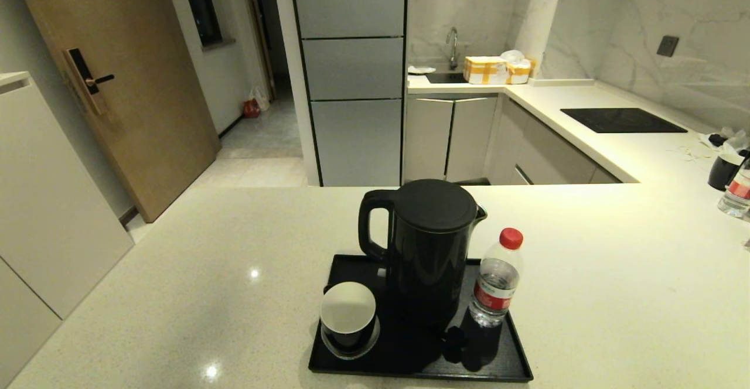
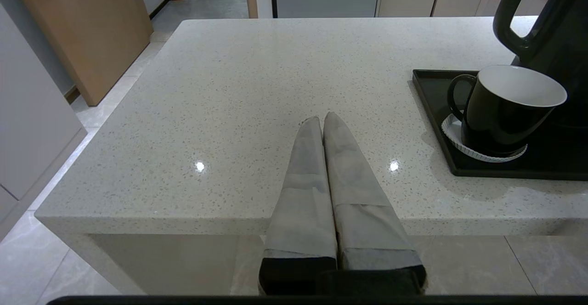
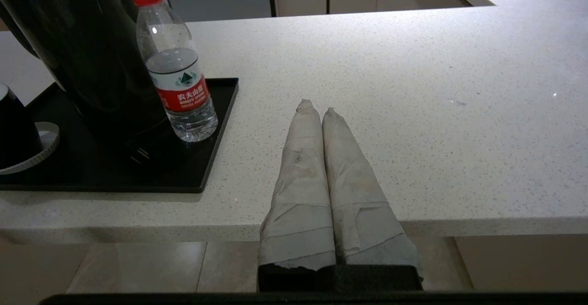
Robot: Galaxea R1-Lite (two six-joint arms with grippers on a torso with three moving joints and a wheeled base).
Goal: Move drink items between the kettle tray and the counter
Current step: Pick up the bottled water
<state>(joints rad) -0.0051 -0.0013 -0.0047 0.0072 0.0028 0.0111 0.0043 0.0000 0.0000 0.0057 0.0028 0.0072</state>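
The tall black kettle (image 1: 430, 248) stands on the black kettle tray (image 1: 510, 348) near the counter's (image 1: 176, 272) front edge. A clear bottle with a red cap (image 1: 497, 277) stands upright on the tray just right of the kettle, also seen as the bottle (image 3: 177, 66) in the right wrist view. My left gripper (image 2: 322, 119) is shut and empty, hovering at the counter's front edge left of the tray (image 2: 432, 112). My right gripper (image 3: 317, 106) is shut and empty, right of the tray (image 3: 216, 139). Neither arm shows in the head view.
A black cup with a white inside (image 1: 348, 318) sits on a clear coaster at the tray's front left. A black hob panel (image 1: 621, 119) lies in the far worktop. Another cup (image 1: 723, 171) and bottle (image 1: 737, 193) stand at the far right edge.
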